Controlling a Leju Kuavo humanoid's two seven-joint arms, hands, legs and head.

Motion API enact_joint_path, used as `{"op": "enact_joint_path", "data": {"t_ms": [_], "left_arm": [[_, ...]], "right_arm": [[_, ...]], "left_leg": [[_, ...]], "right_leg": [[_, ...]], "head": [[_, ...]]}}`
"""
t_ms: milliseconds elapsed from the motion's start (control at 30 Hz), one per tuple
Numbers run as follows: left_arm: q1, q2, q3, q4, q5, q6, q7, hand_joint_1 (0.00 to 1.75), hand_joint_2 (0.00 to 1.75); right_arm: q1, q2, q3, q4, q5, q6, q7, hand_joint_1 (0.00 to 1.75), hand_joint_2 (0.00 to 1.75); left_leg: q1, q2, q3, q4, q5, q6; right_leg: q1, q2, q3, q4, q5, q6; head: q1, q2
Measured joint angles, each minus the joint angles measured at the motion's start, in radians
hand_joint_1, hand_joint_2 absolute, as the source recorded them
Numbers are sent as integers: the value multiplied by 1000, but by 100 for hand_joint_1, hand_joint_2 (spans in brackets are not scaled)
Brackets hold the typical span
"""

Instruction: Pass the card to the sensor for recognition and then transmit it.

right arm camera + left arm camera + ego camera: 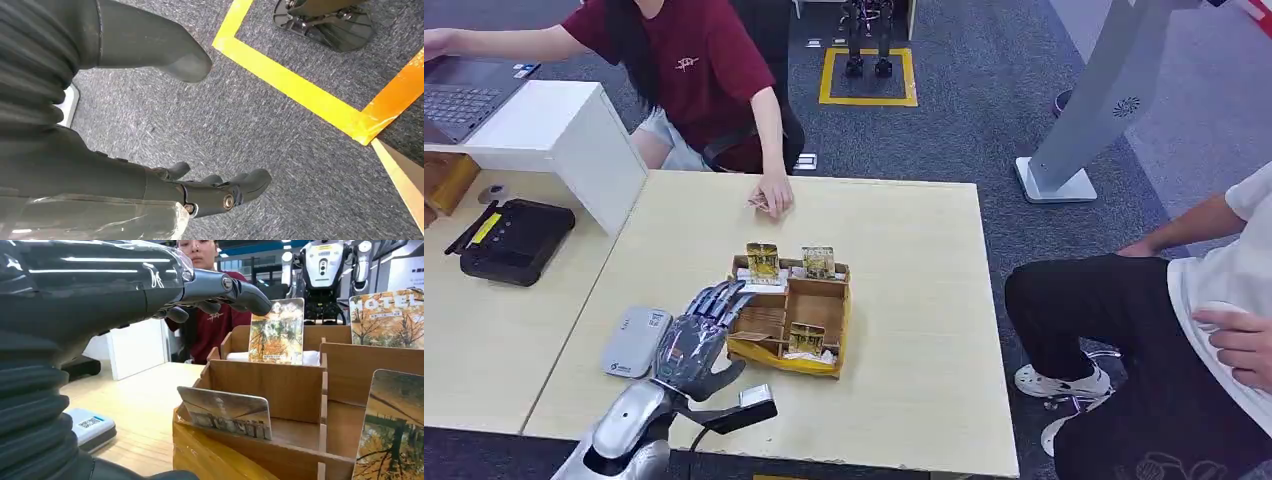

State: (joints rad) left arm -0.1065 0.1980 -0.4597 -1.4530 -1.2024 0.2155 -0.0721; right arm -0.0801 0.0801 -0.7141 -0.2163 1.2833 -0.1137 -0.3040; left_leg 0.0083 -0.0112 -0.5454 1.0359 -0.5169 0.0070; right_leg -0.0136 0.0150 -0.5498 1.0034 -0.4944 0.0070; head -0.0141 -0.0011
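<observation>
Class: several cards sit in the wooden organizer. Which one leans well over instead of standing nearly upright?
The card in the front compartment nearest the left hand. It leans well over against the divider, while the other cards stand close to upright.

Head view: high on the robot, facing forward and down over the pale table (904, 400); wooden card organizer (816, 300) near centre, at middle range.

Left wrist view: low, close behind the left hand (220, 290), facing level across the tabletop into the organizer (280, 385). Shared with head view: organizer, upright cards, white sensor pad (90, 427).

Right wrist view: close behind the right hand (220, 192), facing down at grey carpet (260, 125) and yellow floor tape (300, 95).
</observation>
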Motion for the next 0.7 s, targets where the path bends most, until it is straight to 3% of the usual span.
{"op": "enact_joint_path", "data": {"t_ms": [700], "left_arm": [[-1, 5, 0, 2, 20, -29, -23, 0, 175]], "right_arm": [[0, -1, 0, 0, 1, 0, 1, 0, 175]], "left_leg": [[0, 0, 0, 0, 0, 0]], "right_leg": [[0, 0, 0, 0, 0, 0]], "head": [[0, 0]]}}
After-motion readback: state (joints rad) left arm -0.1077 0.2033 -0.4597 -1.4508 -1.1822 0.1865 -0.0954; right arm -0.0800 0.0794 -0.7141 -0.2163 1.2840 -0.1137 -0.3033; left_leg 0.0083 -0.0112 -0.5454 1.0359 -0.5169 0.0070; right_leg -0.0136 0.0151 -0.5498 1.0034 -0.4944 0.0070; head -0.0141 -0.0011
